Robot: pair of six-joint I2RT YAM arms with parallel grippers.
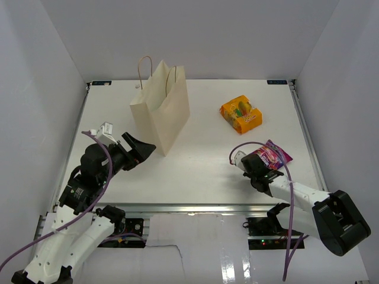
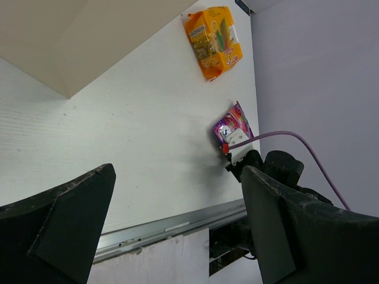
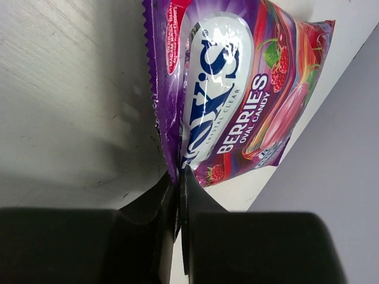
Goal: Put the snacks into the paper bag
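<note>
right gripper [image 3: 177, 201] is closed on the glossy purple "fox's berries" candy bag [image 3: 237, 100], the jaws pinching only its serrated lower edge; most of the packet projects beyond the fingertips, unsupported. whether it is clear of the white table [image 1: 201, 171] cannot be told from any view. it sits at the near right, well apart from the tall tan kraft paper bag [image 1: 161, 109], which stands upright at the far left-centre with its mouth up and its two twisted loop handles above the opening. the orange blocky snack pack [image 1: 241, 113] lies flat at the far right, untouched. no other snack is in view. left gripper [image 2: 177, 219] is wide open and empty, held high beside the paper bag but not touching it. risks noted: the hold is thin and on slick film, so the packet may slide out or swing during the long carry across the table. the paper bag is braced by nothing, and a dangling packet or a finger catching its rim or a handle could tip it or push it away. the mouth looks narrow from above, so a release off-centre could drop the packet outside. bracing by the left arm would carry its own risk of nudging the bag.
</note>
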